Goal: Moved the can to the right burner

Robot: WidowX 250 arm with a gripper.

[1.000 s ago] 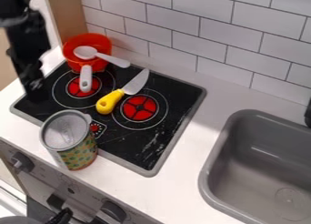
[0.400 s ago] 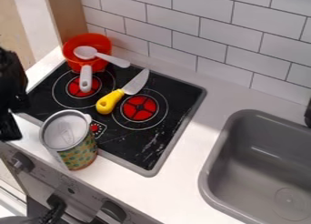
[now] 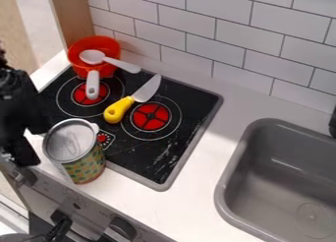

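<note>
The gripper (image 3: 35,143) stands with its fingers apart, a gap between them, gripping nothing. The can (image 3: 85,163) is positioned just beside the fingertips, toward the sink (image 3: 226,187); it stands upright, long axis vertical, top end up.

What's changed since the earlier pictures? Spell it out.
The gripper came down the picture's left side from beside the left burner, then shifted right, up close to the can. Nothing was visibly grasped or released. Can, yellow-handled knife, red pot and spoon stayed put.
</note>
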